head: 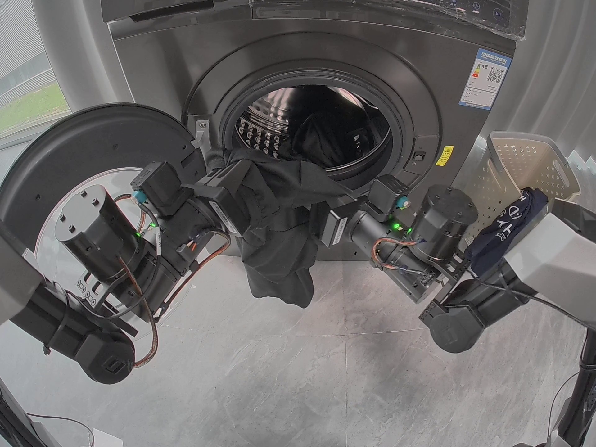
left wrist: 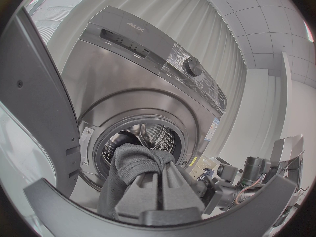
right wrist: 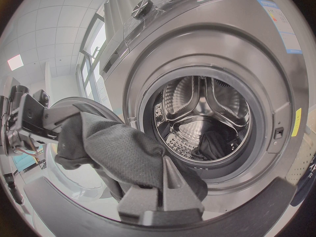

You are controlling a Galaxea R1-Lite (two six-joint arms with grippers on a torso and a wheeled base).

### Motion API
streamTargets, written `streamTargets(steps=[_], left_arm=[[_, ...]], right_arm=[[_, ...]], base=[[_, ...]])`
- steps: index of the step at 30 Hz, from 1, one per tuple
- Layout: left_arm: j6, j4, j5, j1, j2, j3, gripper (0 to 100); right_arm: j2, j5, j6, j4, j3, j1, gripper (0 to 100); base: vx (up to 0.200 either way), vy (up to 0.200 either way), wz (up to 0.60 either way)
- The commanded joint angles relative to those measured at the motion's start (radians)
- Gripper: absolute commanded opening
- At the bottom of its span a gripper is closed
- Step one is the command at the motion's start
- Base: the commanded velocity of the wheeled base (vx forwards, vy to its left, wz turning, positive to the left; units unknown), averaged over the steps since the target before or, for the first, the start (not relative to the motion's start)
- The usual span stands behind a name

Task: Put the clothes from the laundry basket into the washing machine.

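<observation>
L gripper (left wrist: 161,176) & R gripper (right wrist: 160,188) both clamped on dark garment (head: 276,231), stretched crosswise just below drum mouth (head: 267,114), which lies straight ahead; R looks nearer.

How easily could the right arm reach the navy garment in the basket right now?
Probably not yet: the right gripper is shut on the black garment, held with the left gripper at the washer. The navy garment lies uncovered on the basket beside that arm, so likely reachable after release.
</observation>
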Motion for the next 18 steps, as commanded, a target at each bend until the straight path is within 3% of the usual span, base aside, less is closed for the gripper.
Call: streamTargets(steps=[1, 4, 5, 18], left_arm=[[-0.001, 0.0, -0.001, 0.002, 0.016, -0.001, 0], [0.002, 0.0, -0.013, -0.001, 0.008, 0.031, 0], [0.002, 0.0, -0.018, -0.003, 0.007, 0.042, 100], [0.0, -0.002, -0.021, 0.002, 0.045, 0.075, 100]], right_arm=[[-0.109, 0.0, 0.0, -0.001, 0.093, -0.002, 0], [-0.133, 0.0, 0.001, -0.003, 0.107, 0.004, 0], [-0.14, 0.0, 0.001, -0.003, 0.107, 0.004, 0], [-0.229, -0.005, 0.016, -0.001, 0.109, 0.004, 0]], base=[[0.0, 0.0, 0.0], [0.0, 0.0, 0.0], [0.0, 0.0, 0.0], [0.0, 0.0, 0.0]])
